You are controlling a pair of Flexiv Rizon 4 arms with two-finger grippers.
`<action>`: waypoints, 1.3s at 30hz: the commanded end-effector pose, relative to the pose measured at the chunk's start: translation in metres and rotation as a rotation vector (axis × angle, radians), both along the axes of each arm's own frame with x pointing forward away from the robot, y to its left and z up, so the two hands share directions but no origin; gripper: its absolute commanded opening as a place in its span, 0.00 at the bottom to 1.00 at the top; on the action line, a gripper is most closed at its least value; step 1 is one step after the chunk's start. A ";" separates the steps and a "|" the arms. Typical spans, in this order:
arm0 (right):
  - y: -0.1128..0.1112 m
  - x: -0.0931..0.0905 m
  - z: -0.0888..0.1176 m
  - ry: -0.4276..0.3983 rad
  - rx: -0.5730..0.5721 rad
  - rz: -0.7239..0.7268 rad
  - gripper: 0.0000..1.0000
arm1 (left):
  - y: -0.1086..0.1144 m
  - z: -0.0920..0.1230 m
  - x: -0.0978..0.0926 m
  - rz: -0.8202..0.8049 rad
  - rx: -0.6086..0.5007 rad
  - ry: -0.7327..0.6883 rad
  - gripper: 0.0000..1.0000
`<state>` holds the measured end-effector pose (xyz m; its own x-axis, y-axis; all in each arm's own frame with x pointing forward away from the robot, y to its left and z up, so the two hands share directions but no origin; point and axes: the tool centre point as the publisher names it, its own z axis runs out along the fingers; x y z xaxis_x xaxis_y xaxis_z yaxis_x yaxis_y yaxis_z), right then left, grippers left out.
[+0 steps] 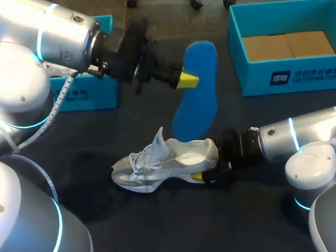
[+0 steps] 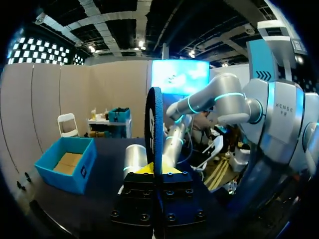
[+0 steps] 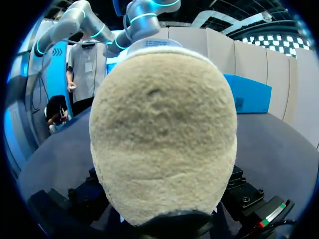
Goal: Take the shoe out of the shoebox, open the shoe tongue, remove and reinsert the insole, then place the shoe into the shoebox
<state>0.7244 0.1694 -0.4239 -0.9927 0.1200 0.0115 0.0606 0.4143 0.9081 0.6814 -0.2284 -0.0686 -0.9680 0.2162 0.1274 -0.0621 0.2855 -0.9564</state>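
A white sneaker (image 1: 159, 163) stands on the dark table, toe to the left, tongue pulled up. My right gripper (image 1: 206, 166) is at its heel, jaws wide, shut on the heel; one yellow tip lies against the near side of the sole. In the right wrist view the fuzzy beige heel (image 3: 164, 134) fills the space between the fingers and hides the tips. My left gripper (image 1: 187, 79) is raised above the table, shut on the edge of a blue insole (image 1: 197, 84) that hangs behind the shoe. The left wrist view shows the insole (image 2: 153, 124) edge-on, upright between the yellow tips (image 2: 153, 170).
An open teal shoebox (image 1: 293, 72) with brown cardboard inside stands at the back right, also seen in the left wrist view as the teal shoebox (image 2: 67, 164). A second teal box part (image 1: 92, 93) sits at the back left, partly behind my left arm.
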 end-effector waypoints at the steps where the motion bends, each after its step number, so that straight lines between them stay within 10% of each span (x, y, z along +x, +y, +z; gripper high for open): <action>1: 0.001 -0.001 0.001 0.000 -0.003 -0.001 0.00 | 0.003 0.017 -0.010 0.054 0.002 0.064 0.00; 39: 0.001 -0.001 0.001 0.000 -0.003 -0.001 0.00 | 0.022 0.118 -0.104 0.032 -0.001 0.692 0.00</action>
